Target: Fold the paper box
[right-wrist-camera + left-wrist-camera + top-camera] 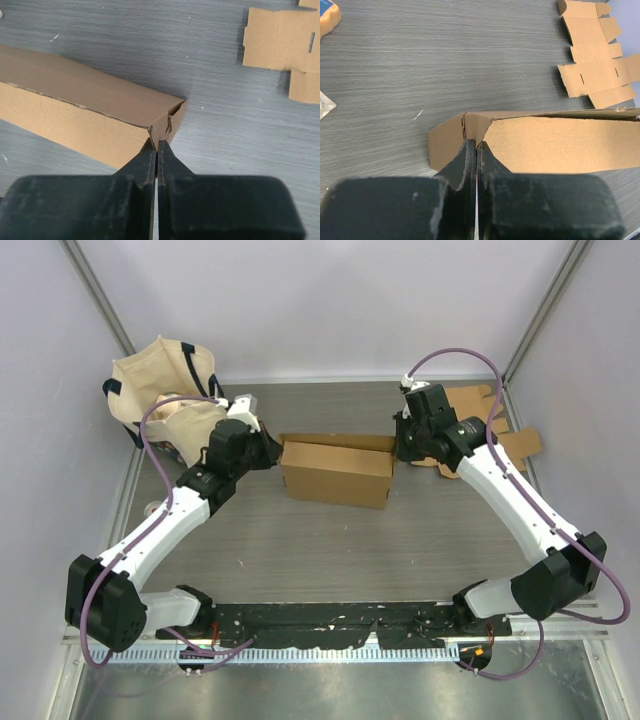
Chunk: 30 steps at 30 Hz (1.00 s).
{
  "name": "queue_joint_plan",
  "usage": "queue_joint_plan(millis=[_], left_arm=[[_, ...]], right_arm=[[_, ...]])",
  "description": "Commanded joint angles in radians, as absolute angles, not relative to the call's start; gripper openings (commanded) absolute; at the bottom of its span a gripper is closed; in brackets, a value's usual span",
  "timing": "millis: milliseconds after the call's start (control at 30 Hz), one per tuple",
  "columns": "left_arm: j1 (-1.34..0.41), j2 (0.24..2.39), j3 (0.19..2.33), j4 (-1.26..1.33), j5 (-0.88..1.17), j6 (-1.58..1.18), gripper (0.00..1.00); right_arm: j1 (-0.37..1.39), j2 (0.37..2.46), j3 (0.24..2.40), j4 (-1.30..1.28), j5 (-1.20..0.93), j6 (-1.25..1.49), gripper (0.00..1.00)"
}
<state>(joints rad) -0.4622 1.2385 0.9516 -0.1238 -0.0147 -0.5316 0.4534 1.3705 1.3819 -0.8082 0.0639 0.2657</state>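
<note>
While long brown cardboard box (336, 475) is held above grey bench (300, 550), left end effector (477, 145), right end effector (156, 143) pinch its ends.

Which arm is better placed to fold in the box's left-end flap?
Left. The left claw is shut on the box right beside that flap, which sticks out. The right claw pinches the opposite end corner.

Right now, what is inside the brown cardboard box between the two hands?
Nothing inside shows. The cardboard box has its top and side panels covering the interior. The left hand and right hand, both shut, meet its end corners.
</note>
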Motion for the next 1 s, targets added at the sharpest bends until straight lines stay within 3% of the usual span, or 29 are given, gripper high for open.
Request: queue_joint_plan(millis=[0, 467, 767, 967], left_arm=[[-0.479, 1.247, 0.940, -0.202, -0.005, -0.543, 0.00], [-0.495, 1.235, 0.910, -0.199, -0.011, -0.549, 0.00], [-0.497, 1.218, 0.874, -0.201, -0.026, -0.557, 0.00], [-0.506, 1.223, 0.854, -0.193, -0.026, -0.563, 0.00]], right_arm=[[0.448, 1.417, 1.471, -0.861, 0.072, 0.510, 0.02], [0.495, 1.298, 1.181, -0.602, 0.189, 0.365, 0.02], [0.520, 1.287, 1.123, -0.574, 0.186, 0.258, 0.02], [0.632, 1.201, 0.937, -0.382, 0.348, 0.233, 0.02]])
